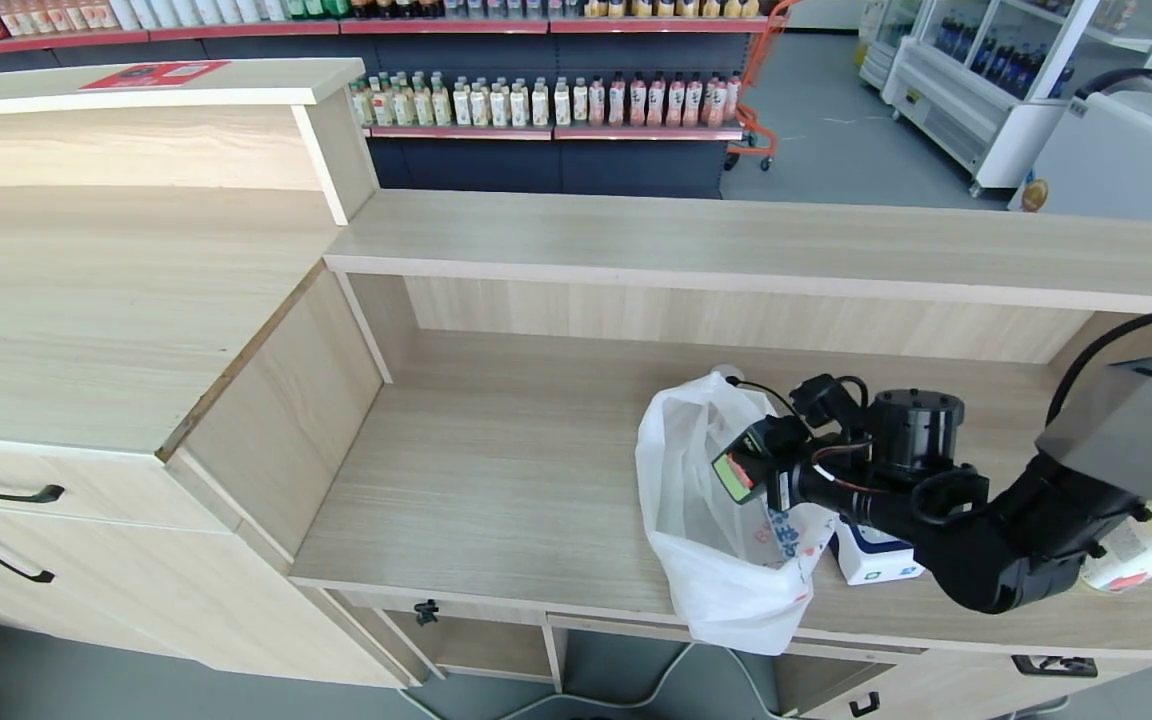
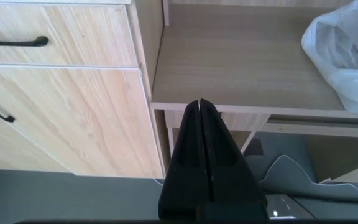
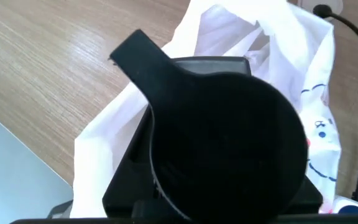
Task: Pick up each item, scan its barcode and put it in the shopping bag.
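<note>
Where the tabletop runs from its left side panel to the shopping bag, we see a broad stretch of wood, walled behind by a raised ledge and open along the front edge. The white bag stands at that front edge, its bottom sagging over it. The right gripper sits at the bag's mouth behind a black device; we cannot tell how its fingers stand. A white-and-blue box lies just beside the bag under the arm, and a bottle lies farther right. The left gripper hangs clenched and empty higher than the tabletop, near the drawers. Store shelves stand behind.
</note>
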### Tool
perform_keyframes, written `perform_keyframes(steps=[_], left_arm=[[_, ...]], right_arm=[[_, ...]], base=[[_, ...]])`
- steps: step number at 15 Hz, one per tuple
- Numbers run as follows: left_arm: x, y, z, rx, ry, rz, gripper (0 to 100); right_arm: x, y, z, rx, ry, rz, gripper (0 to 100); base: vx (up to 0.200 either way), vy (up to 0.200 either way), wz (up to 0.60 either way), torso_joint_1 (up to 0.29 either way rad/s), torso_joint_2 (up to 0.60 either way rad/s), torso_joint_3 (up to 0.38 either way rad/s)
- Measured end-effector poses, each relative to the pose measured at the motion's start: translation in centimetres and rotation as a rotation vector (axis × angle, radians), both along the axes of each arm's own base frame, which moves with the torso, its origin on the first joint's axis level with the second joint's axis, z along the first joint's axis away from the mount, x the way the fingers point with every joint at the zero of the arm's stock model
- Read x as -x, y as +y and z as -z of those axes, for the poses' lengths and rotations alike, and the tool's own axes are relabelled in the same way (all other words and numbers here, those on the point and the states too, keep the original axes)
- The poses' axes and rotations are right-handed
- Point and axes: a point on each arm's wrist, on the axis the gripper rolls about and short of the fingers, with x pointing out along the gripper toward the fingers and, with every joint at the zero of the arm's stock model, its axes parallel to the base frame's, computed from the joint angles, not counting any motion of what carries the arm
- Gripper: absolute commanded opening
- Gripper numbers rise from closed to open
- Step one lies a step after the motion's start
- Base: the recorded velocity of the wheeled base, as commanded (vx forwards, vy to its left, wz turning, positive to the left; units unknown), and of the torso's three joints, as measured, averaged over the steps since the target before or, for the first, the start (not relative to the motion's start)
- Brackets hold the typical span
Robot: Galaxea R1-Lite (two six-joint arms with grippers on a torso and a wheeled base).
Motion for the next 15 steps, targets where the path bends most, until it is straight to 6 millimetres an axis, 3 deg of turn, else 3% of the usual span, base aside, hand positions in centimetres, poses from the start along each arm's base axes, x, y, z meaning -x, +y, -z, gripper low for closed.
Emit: perform_keyframes(steps=[11, 12, 15], left_arm=[[0.0, 0.0, 0.0, 0.000, 0.000, 0.000, 0], [0.0, 0.0, 0.0, 0.000, 0.000, 0.000, 0], [0.0, 0.0, 0.0, 0.000, 0.000, 0.000, 0]], right_arm=[[0.1, 0.2, 4.7, 0.047, 0.039, -0.004, 0], [0.2, 0.3, 5.1, 0.053, 0.045, -0.002, 100], [0.3, 0.3, 5.6, 0.062, 0.058, 0.008, 100]], base=[[0.000, 0.000, 0.00, 0.000, 0.00, 0.000], [0.000, 0.000, 0.00, 0.000, 0.00, 0.000], [0.000, 0.000, 0.00, 0.000, 0.00, 0.000]])
